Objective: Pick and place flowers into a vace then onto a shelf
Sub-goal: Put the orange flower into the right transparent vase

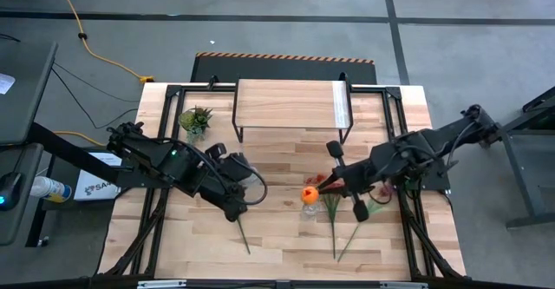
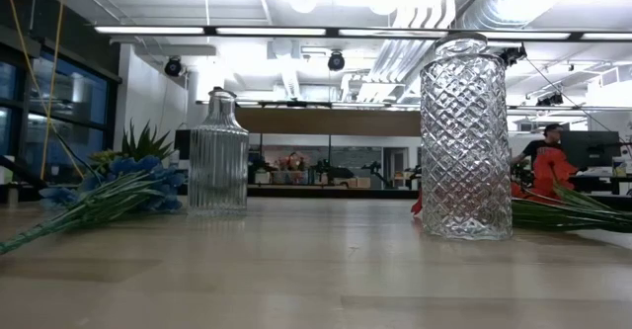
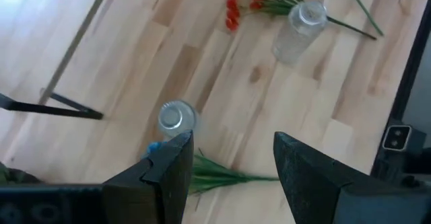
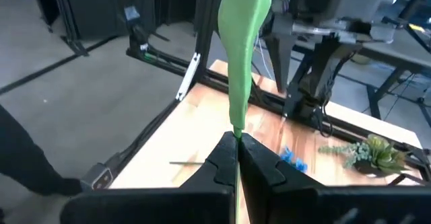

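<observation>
In the high view my right gripper point(image 1: 323, 185) is shut on the orange tulip point(image 1: 310, 193), held above the diamond-cut glass vase point(image 1: 310, 209) near the table's middle. The red cluster point(image 3: 249, 2) lies on the table beside that vase point(image 3: 296, 29). My left gripper point(image 3: 232, 163) is open, hovering over the ribbed glass vase point(image 3: 176, 116) and the blue cluster point(image 2: 109, 191), whose stems point(image 3: 222, 177) lie flat on the wood. Both vases point(image 2: 218, 156) point(image 2: 464, 136) stand upright. The shelf point(image 1: 290, 107) stands at the far edge. My right gripper pinches the tulip's green stem point(image 4: 237, 131) between its two fingers point(image 4: 219, 163), at their free ends. A long green leaf point(image 4: 242, 49) runs on past the fingertips. The fingers come roughly level from the table's right. The tulip is lifted clear of the table.
A small potted spiky plant point(image 1: 195, 120) sits by the shelf's left legs. More green stems point(image 1: 336, 228) lie to the right of the diamond-cut vase. A person in a dark top point(image 2: 548, 166) is in the room beyond the table. Bare wood lies between the two vases.
</observation>
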`<action>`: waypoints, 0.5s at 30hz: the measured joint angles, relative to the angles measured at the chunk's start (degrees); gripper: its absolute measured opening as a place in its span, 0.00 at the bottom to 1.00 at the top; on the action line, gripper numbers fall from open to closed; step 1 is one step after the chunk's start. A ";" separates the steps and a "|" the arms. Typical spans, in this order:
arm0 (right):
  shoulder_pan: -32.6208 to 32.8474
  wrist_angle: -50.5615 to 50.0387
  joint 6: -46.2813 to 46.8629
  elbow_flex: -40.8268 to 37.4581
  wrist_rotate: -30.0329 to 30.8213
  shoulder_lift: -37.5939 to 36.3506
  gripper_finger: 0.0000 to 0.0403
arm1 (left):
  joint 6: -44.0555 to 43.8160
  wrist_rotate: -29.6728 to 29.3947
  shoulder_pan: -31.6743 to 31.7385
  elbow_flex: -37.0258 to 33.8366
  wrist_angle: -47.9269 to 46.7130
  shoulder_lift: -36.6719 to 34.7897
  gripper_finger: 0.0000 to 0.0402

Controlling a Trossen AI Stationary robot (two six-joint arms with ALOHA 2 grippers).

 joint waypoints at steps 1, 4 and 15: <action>0.01 -0.17 0.00 -0.01 0.47 0.37 0.00 | -0.10 0.19 -0.31 0.00 0.00 0.00 0.59; 0.00 -0.20 -0.03 0.00 2.34 1.46 0.00 | -0.12 0.35 -1.01 0.00 0.00 0.00 0.59; 0.00 0.85 1.52 0.00 9.00 3.13 0.00 | -5.66 0.24 -6.03 -5.82 0.04 -0.02 0.59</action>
